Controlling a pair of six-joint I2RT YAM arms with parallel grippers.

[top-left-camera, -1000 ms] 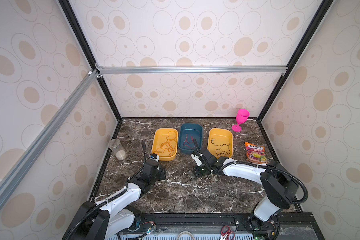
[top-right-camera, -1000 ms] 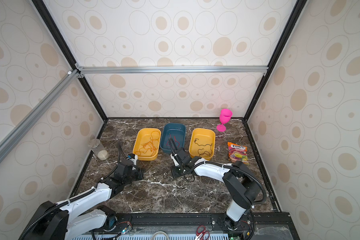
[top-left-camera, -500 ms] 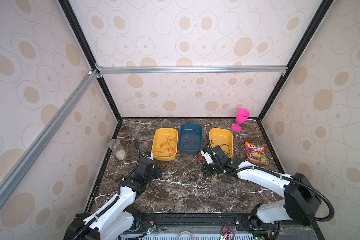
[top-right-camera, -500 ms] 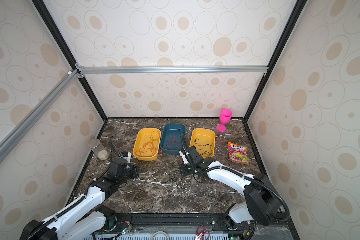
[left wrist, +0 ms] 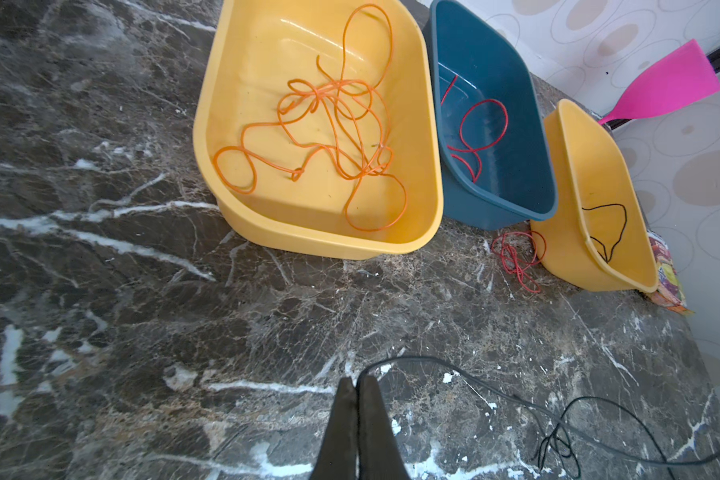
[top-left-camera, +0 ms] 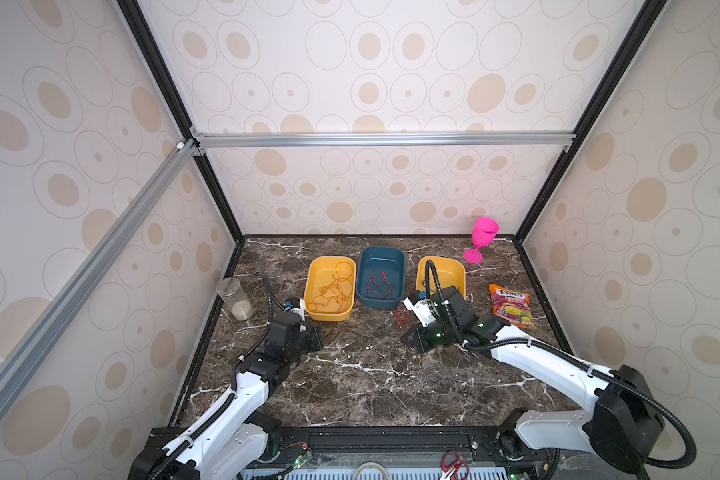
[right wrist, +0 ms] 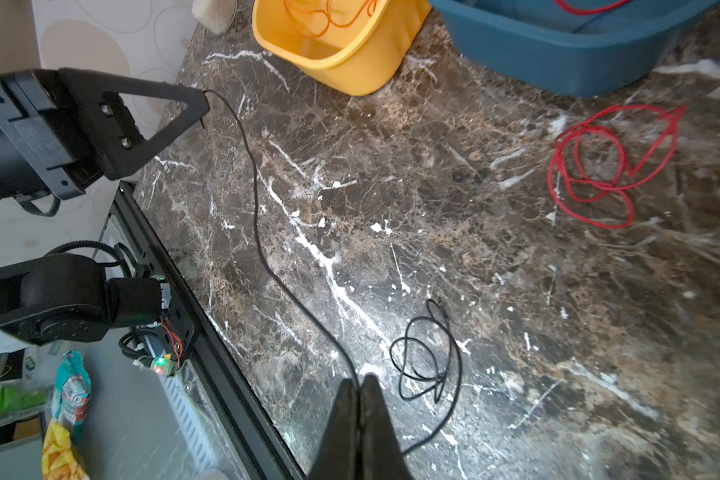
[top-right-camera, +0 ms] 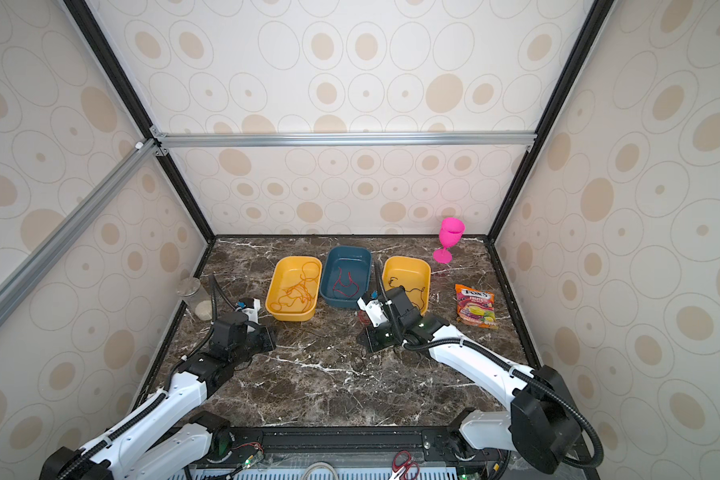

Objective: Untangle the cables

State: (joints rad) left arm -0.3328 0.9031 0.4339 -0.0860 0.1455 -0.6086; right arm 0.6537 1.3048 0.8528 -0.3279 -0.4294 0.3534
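The left claw (left wrist: 357,384) is clenched on one end of a black cable (right wrist: 258,232). The right claw (right wrist: 360,381) is clenched on the same cable further along, with the cable's loose tangle just beside it on the table (top-left-camera: 371,386). A red cable (right wrist: 599,166) lies near, just in front of the blue tray (top-left-camera: 381,278). Against a second ago, both claws sit higher over the table, and the right arm's elbow stands farther out. The snack packet (top-right-camera: 474,305) reads "FOX'S FRUITS".
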